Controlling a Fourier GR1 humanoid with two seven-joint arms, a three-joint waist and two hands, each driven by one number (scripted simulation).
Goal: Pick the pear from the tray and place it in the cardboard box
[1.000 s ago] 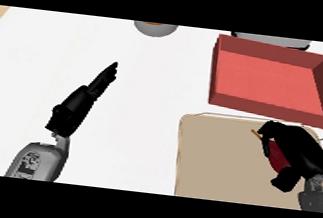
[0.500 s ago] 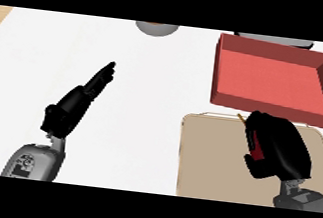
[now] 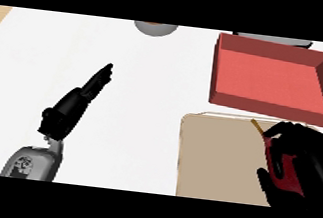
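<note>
right hand (image 3: 303,165) curled on seemingly the pear (image 3: 280,167) over tray (image 3: 215,157); left hand (image 3: 76,104) straight

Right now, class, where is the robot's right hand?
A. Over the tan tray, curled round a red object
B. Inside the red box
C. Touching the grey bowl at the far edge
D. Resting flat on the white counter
A: the right hand sits over the tan tray, its fingers curled round a red object, short of the red box.
</note>
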